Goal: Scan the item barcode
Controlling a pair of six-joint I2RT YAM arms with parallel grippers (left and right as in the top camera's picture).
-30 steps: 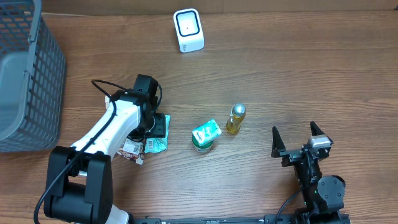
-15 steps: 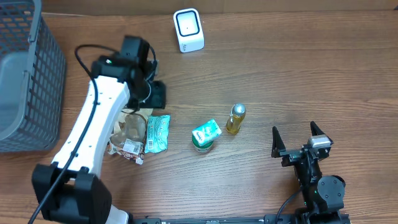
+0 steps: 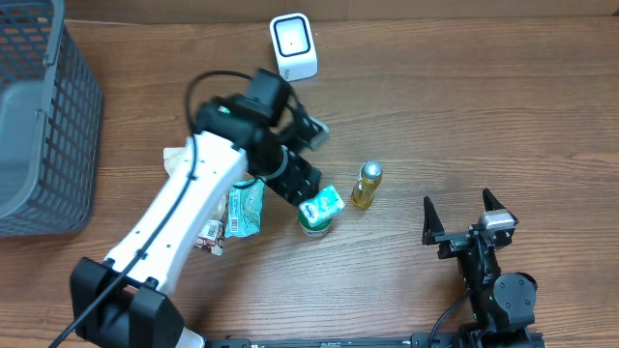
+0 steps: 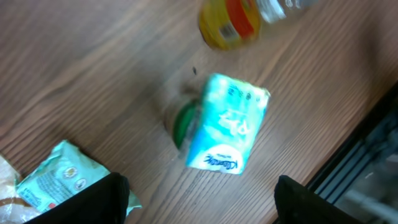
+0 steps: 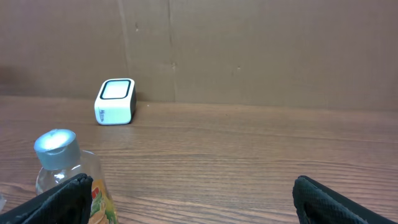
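My left arm [image 3: 193,193] is swinging across the table [image 3: 503,116], away from the snack packets [image 3: 242,208] it was over a second ago and in toward the middle. The packets are staying flat where they lie, near the basket [image 3: 44,126], so I'm not carrying them. The left pincer [image 4: 202,199] is spreading wider as it travels and is released and empty, hanging over the blue tissue pack [image 4: 227,127]. That pack is leaning on a green lid-like thing [image 4: 181,121], just beside the yellow bottle [image 3: 367,185]. I'm judging the tissue pack to be the item I'm going for now. It's sitting well apart from the white scanner [image 3: 292,46] at the far edge, so grab and scan are both not yet done. The right pincer [image 3: 468,215] is parked, released, holding nothing.
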